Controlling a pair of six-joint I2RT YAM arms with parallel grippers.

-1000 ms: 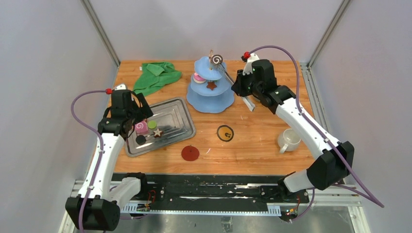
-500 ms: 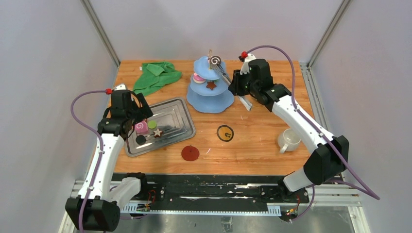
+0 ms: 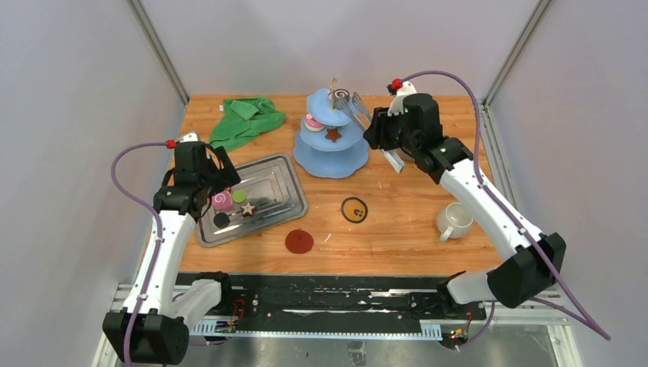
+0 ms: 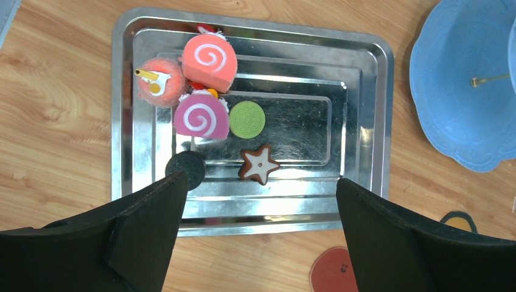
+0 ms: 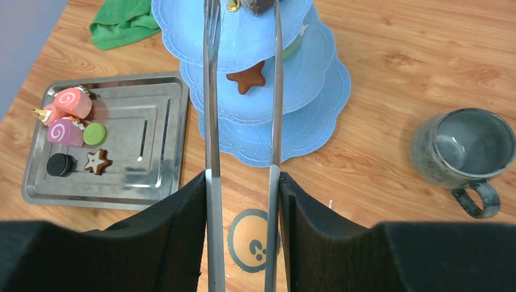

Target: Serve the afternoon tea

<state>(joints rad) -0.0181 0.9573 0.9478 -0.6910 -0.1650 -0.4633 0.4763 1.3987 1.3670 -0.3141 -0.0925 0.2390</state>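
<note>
Right gripper [image 5: 242,182]: jaws clamped on metal tongs [image 5: 211,109], tips flanking brown swirl roll [image 3: 341,94] atop blue tiered stand [image 3: 328,162]. Left gripper [image 4: 261,185]: jaws wide, over steel tray [image 4: 365,121].

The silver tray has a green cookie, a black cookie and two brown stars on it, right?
Not quite: the left wrist view shows the tray holding the green cookie, the black cookie and only one brown star. The other star sits on the blue stand, seen in the right wrist view.
</note>
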